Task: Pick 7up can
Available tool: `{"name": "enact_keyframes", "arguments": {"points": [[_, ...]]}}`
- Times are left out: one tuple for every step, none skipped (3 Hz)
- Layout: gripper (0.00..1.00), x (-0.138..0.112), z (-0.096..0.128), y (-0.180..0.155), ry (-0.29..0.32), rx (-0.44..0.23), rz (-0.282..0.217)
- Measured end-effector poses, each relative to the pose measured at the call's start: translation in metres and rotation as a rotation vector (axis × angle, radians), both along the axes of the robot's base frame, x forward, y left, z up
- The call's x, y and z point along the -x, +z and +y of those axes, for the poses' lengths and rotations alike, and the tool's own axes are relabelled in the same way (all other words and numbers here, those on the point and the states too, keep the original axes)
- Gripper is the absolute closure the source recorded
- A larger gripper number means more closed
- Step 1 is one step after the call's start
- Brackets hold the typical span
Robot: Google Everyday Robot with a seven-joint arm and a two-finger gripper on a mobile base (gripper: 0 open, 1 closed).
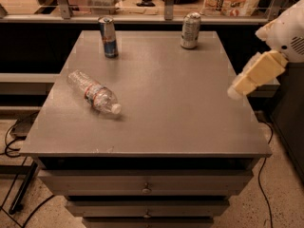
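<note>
The 7up can [191, 30] stands upright at the far right of the grey table top [166, 108]; it is pale silver-grey with a silver top. My gripper [234, 92] is cream-coloured and hangs at the right edge of the table, above the surface. It is well nearer to the camera than the can and to the can's right, and it touches nothing.
A slim blue-and-silver can [108, 36] stands upright at the far left. A clear plastic bottle [94, 92] lies on its side at the left middle. Drawers [146, 188] sit under the table top. A counter with a rail runs behind the table.
</note>
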State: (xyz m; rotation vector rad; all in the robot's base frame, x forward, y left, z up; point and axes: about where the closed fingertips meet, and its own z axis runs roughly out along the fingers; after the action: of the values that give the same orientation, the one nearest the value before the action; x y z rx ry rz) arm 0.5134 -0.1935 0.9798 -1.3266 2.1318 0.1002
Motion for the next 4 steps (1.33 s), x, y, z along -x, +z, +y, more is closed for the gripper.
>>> {"name": "enact_keyframes", "arguments": {"points": [[0.00, -0.043, 0.016, 0.003, -0.031, -0.146, -0.046], [0.00, -0.082, 0.016, -0.006, -0.093, -0.244, -0.071], [0.00, -0.117, 0.010, -0.019, -0.133, -0.326, -0.091], [0.00, -0.123, 0.010, -0.026, -0.138, -0.336, -0.087]]}}
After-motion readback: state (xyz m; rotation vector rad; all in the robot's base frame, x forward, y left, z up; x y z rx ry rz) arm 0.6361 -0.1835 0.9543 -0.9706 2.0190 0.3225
